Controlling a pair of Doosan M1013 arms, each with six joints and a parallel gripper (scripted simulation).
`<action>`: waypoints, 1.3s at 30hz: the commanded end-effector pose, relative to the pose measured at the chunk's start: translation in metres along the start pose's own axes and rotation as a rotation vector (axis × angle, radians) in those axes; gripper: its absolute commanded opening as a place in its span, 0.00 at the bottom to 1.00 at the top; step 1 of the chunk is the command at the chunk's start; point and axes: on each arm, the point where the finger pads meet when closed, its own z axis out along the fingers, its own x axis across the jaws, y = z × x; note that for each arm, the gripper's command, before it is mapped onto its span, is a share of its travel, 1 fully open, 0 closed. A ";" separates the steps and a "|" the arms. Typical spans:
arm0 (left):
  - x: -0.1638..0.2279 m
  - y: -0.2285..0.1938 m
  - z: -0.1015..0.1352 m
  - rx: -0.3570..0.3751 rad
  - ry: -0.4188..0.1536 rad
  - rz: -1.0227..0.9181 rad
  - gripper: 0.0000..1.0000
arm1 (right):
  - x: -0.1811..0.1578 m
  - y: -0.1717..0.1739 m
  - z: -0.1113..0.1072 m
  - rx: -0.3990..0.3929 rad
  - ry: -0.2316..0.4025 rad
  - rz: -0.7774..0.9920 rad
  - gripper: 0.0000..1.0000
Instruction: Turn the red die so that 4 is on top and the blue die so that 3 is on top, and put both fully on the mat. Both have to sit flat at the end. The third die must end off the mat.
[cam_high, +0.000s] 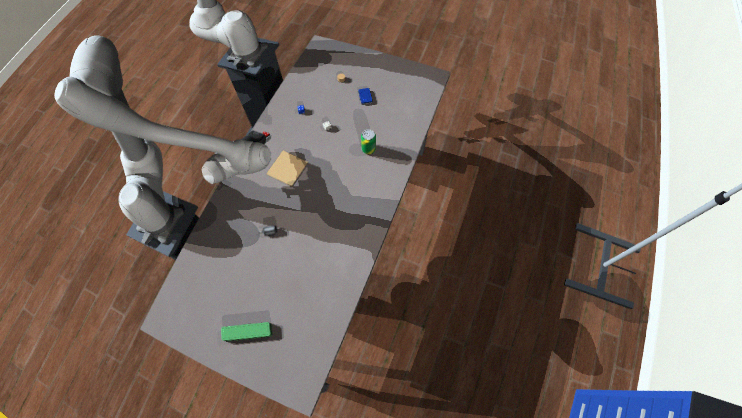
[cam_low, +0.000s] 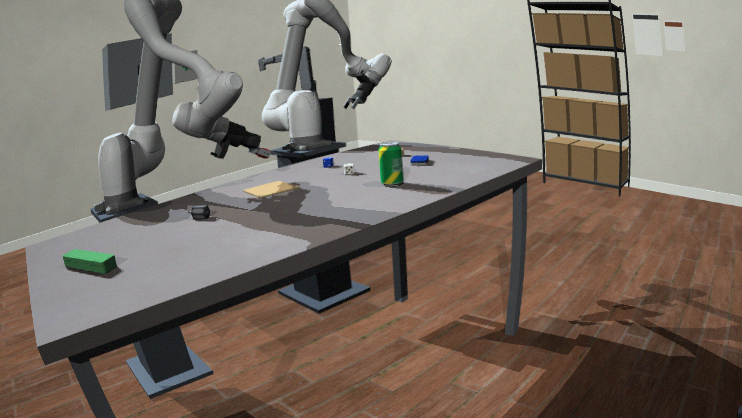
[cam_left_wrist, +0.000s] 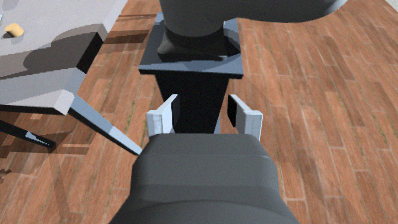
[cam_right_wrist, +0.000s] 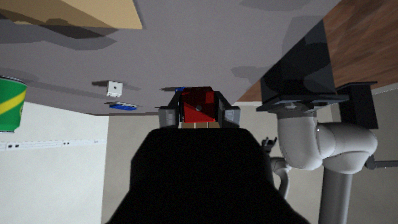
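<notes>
Gripping the red die (cam_high: 266, 134) (cam_low: 263, 152) (cam_right_wrist: 198, 105), the right hand (cam_high: 264, 135) (cam_low: 262, 152) (cam_right_wrist: 198, 100) holds partly closed.

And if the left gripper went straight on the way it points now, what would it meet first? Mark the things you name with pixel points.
Probably the dark pedestal (cam_high: 249, 90) (cam_low: 324, 280) (cam_left_wrist: 197, 107) under its own arm, which fills the gap between the left gripper's (cam_low: 351, 103) (cam_left_wrist: 203, 98) fingers; depth is unclear.

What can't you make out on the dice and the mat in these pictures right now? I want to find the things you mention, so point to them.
- Red die (cam_high: 265, 133) (cam_low: 263, 152) (cam_right_wrist: 199, 106): the right pincer (cam_high: 258, 136) (cam_low: 263, 152) (cam_right_wrist: 198, 100) covers its side faces in the right wrist view.
- Blue die (cam_high: 301, 109) (cam_low: 328, 162): pips too small to count in the top view; mostly hidden behind the red die in the right wrist view.
- Tan mat (cam_high: 287, 167) (cam_low: 271, 188) (cam_right_wrist: 80, 15): cut off by the right wrist view's edge.
</notes>
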 end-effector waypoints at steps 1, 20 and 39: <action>0.000 0.000 -0.001 -0.001 0.000 0.000 1.00 | 0.000 -0.004 0.002 -0.001 0.000 -0.001 0.57; 0.000 0.000 -0.001 -0.001 0.000 0.000 1.00 | 0.000 -0.050 0.027 -0.001 0.000 -0.001 0.57; 0.000 0.000 -0.001 -0.001 0.000 0.000 1.00 | 0.000 -0.058 0.031 -0.001 0.000 -0.001 0.57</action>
